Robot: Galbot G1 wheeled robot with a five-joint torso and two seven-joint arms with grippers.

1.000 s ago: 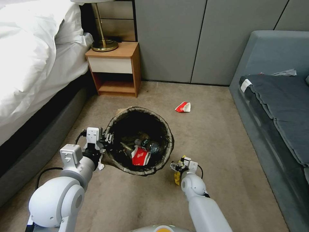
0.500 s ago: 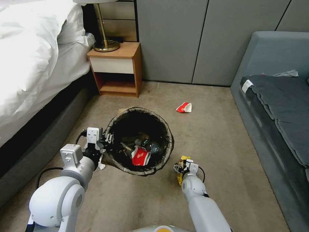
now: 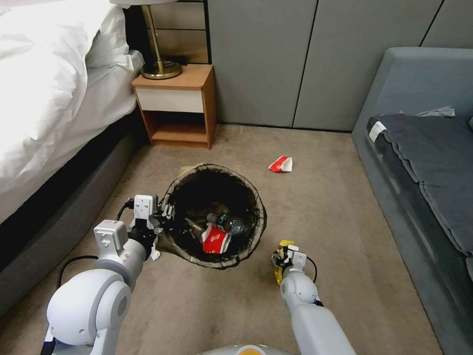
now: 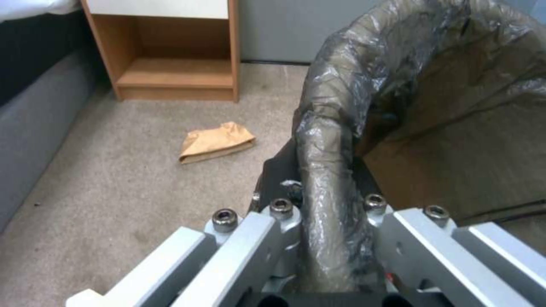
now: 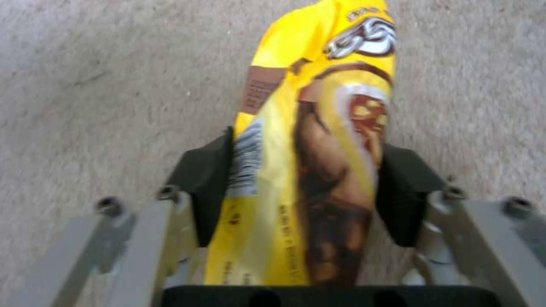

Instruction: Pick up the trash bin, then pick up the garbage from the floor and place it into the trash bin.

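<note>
The trash bin (image 3: 258, 207), white with a dark liner, hangs tilted just above the carpet. My left gripper (image 3: 164, 215) is shut on its rim (image 4: 330, 128), with a pad on either side of the liner at my left gripper (image 4: 327, 204). Inside lie a red-and-white wrapper (image 3: 215, 240) and a clear bottle (image 3: 227, 222). My right gripper (image 3: 283, 256) is low by the bin's right side, closing on a yellow snack bag (image 5: 318, 128) with both pads at its sides. Garbage on the floor includes a red-and-white wrapper (image 3: 281, 164), brown paper (image 4: 216, 140) and a white tissue (image 3: 155, 254).
A bed (image 3: 44, 98) runs along the left, with a wooden nightstand (image 3: 175, 106) and a brass lamp (image 3: 160, 69) at its far end. A grey sofa (image 3: 423, 148) lines the right. Open carpet (image 3: 325, 207) lies between them, up to the grey wall panels.
My right gripper has drifted a little right and toward me, and is closing on the yellow snack bag. The left gripper and bin have stayed put.
</note>
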